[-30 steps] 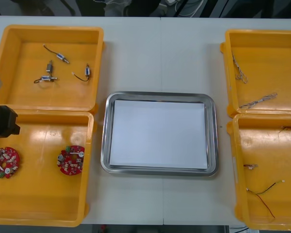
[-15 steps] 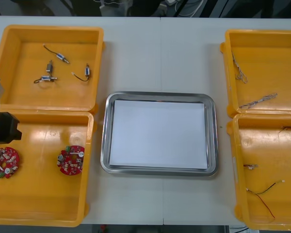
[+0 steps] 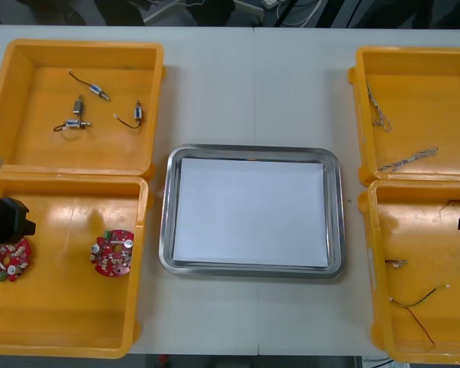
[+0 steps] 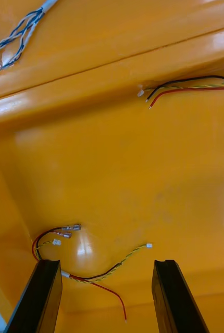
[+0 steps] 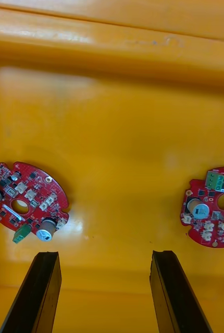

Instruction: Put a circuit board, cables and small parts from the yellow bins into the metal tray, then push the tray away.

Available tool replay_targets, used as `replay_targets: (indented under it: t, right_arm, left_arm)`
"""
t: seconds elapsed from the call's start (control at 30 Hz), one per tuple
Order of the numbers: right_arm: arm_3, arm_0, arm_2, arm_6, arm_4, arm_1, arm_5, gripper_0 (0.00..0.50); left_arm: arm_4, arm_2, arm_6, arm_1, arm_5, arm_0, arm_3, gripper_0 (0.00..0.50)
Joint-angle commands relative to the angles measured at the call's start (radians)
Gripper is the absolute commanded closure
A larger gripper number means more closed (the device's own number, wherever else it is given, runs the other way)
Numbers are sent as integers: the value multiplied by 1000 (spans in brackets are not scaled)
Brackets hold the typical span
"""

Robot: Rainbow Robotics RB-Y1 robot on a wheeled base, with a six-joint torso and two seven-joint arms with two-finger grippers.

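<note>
Two round red circuit boards lie in the near left yellow bin. My left arm hangs over that bin's left end. My left gripper is open above the bin floor, with one board just beyond one finger and the other board beyond the other. My right gripper is open over the near right bin, with a red and yellow cable lying between and just ahead of its fingers. The metal tray sits at the centre, white inside.
Small metal parts lie in the far left bin. Twisted blue and white cables lie in the far right bin. A second red, yellow and black cable lies by the near right bin's far wall.
My left arm has slid toward the table's near edge, closer to the left board. A black part of my right arm has come into view at the right edge.
</note>
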Motion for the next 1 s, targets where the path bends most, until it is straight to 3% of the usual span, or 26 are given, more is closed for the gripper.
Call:
replay_targets:
  t: [0.03, 0.33, 0.5, 1.0]
  right_arm:
    - [-6, 88, 33, -51, 27, 22, -55, 0]
    - [-6, 226, 109, -67, 76, 34, -212, 0]
    - [-5, 270, 116, -77, 102, 54, -244, 0]
    - [149, 278, 169, -74, 142, 81, -385, 0]
  left_arm:
    - [3, 33, -103, 71, -70, 84, -31, 0]
    - [-1, 32, -103, 121, -231, 206, -25, 0]
    - [-1, 32, -104, 122, -282, 240, -11, 0]
    - [2, -39, -137, 122, -434, 259, 112, 0]
